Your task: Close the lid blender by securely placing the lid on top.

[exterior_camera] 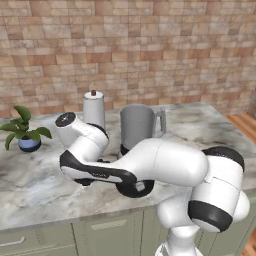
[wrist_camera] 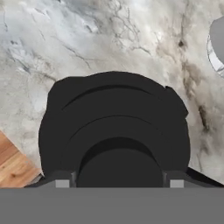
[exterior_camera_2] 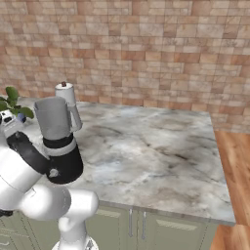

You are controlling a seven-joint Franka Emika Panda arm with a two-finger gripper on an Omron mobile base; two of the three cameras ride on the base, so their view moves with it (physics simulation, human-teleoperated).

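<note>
the white arm [exterior_camera: 150, 167] folds low and reaches left, its gripper [wrist_camera: 119, 183] pointing down, finger tips set wide apart, state unclear.

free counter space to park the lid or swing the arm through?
Free: the broad marble stretch right of the blender, out to the counter edge by the wood floor. Smaller patch between the plant and the arm. Crowded: back left, where the towel roll stands close behind the blender; the lid lies under the tool.

A white paper-towel roll [exterior_camera: 94, 109] and a potted plant [exterior_camera: 25, 131] stand on the marble counter [exterior_camera_2: 156, 146] before a brick wall [exterior_camera_2: 146, 49].
</note>
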